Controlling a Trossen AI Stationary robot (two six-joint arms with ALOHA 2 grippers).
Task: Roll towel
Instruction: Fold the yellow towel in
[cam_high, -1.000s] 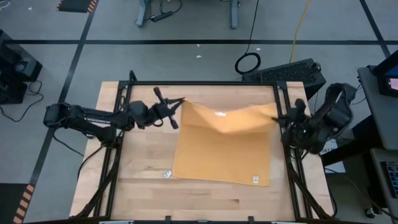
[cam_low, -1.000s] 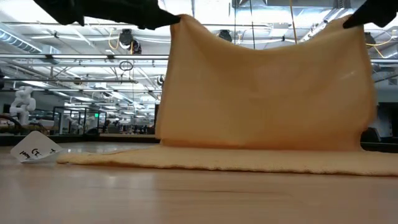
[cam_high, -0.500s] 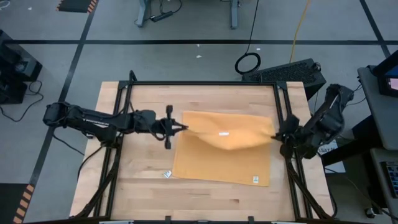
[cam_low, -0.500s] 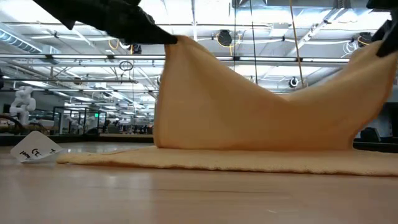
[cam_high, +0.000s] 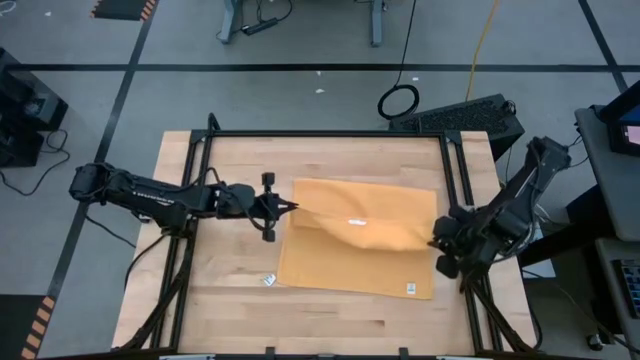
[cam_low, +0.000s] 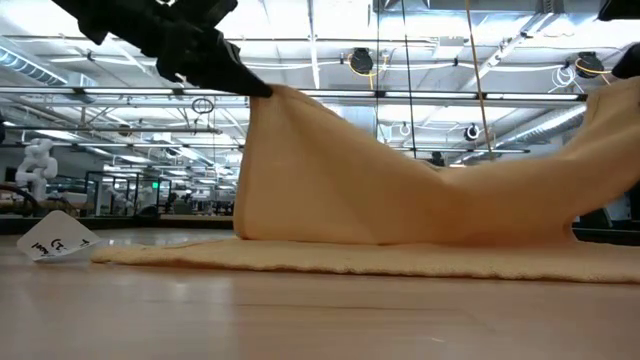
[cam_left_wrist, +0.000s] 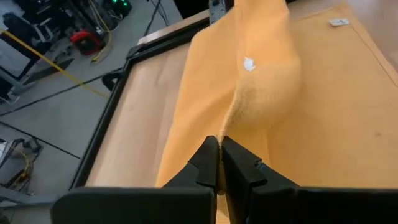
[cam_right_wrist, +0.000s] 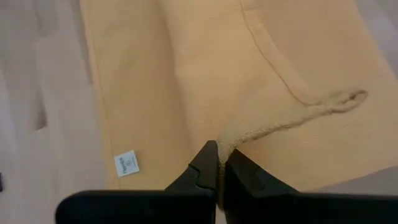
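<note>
The mustard-yellow towel (cam_high: 355, 262) lies with its near half flat on the wooden table, and its far edge is raised and drawn over that half. A white tag (cam_high: 410, 290) sits at the near right corner, and another (cam_left_wrist: 249, 64) shows on the raised part. My left gripper (cam_high: 290, 207) is shut on the raised edge's left corner. My right gripper (cam_high: 438, 238) is shut on its right corner. In the low view the cloth slopes down from my left gripper (cam_low: 262, 92) and sags in the middle. My left gripper pinches the towel's raised left corner (cam_left_wrist: 227, 127) between its two fingers, coming nearly level from the table's left side. The corner is clear of the table and the cloth falls away below it. My right gripper pinches the raised right corner (cam_right_wrist: 241, 140) at its hemmed edge, slanting down from the table's right side. The cloth hangs slack from there onto the flat half.
A black frame (cam_high: 320, 135) runs round the table top. A small white card (cam_high: 269, 280) lies on the wood near the towel's near left corner. A black box-like case sits beyond the far right corner. Bare wood lies left of the towel and along the near edge.
Both grippers have sunk and come toward the near edge, my right one farther, carrying the towel's far edge with them. The raised cloth stood as a tall sheet. It now hangs lower, sags in the middle and lies over the flat near half, which has stayed put.
</note>
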